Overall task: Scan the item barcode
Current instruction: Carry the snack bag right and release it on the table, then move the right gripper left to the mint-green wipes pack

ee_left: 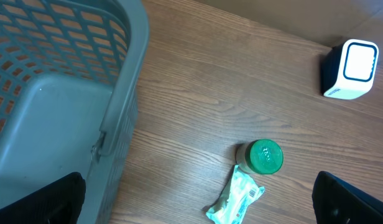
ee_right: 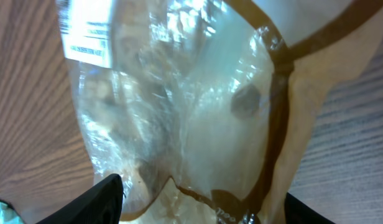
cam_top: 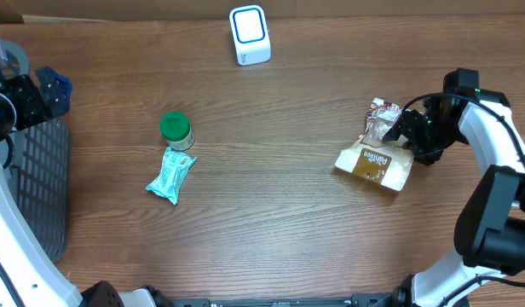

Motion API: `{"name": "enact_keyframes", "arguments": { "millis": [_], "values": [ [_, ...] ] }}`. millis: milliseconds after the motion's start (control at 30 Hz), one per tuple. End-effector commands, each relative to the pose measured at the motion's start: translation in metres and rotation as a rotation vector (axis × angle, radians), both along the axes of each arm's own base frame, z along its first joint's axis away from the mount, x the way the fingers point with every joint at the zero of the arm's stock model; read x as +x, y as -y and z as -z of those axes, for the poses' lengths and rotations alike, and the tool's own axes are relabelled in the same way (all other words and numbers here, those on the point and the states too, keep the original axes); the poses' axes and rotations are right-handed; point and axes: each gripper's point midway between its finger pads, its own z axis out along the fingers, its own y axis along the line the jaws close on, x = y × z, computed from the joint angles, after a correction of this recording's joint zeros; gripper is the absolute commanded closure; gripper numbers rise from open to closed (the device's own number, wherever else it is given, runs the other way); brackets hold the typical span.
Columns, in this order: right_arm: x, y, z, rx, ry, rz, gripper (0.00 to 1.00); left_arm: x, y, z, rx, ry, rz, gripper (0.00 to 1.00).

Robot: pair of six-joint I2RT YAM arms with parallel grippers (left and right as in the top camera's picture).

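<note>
Straddling the crinkled clear top of the snack bag [cam_top: 375,162] with my right gripper [ee_right: 203,198] spread, nothing pinched — bag lies buckled at right of the overhead frame, well apart from the scanner [cam_top: 250,34] at top centre, so it needs carrying there.

The bag [cam_top: 375,164] is brown and cream, the jar [cam_top: 175,129] green-lidded.

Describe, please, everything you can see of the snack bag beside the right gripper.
The snack bag lies buckled on the wooden table, right of centre. Its lower part is tan with a brown printed panel; its upper end is crumpled clear film bearing a white printed label. The right gripper sits at that crumpled end, fingers spread either side of the film.
</note>
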Motion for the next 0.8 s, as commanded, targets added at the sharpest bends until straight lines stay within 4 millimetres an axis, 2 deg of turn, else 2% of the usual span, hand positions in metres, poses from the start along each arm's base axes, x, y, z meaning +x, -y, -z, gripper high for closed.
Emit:
{"name": "enact_keyframes", "arguments": {
  "millis": [0, 167, 267, 433, 500, 600, 667, 767],
  "values": [
    [0.001, -0.005, -0.012, 0.025, 0.019, -0.031, 0.32, 0.002, 0.004, -0.001, -0.014, 0.01, 0.004, 0.0],
    [0.004, -0.009, -0.044, 0.042, 0.04, -0.088, 0.31, 0.002, 0.004, -0.001, -0.014, 0.01, 0.004, 0.01],
    [0.008, -0.01, -0.074, 0.026, 0.071, -0.124, 0.18, 0.002, 0.004, -0.001, -0.014, 0.01, 0.004, 0.01],
    [0.013, -0.014, -0.125, -0.005, 0.131, -0.167, 0.13, 0.002, 0.004, -0.001, -0.014, 0.01, 0.004, 0.01],
    [0.015, -0.018, -0.136, -0.016, 0.146, -0.181, 0.11, 0.002, 0.004, -0.001, -0.014, 0.01, 0.004, 0.01],
    [0.017, -0.028, -0.144, -0.019, 0.167, -0.207, 0.09, 0.002, 0.004, -0.001, -0.014, 0.01, 0.004, 0.0],
    [0.016, -0.038, -0.144, -0.015, 0.162, -0.236, 0.0, 0.002, 0.004, -0.001, -0.014, 0.01, 0.004, 0.0],
    [0.016, -0.058, -0.144, -0.012, 0.166, -0.291, 0.0, 0.002, 0.004, -0.001, -0.014, 0.01, 0.004, 0.0]
  ]
}}
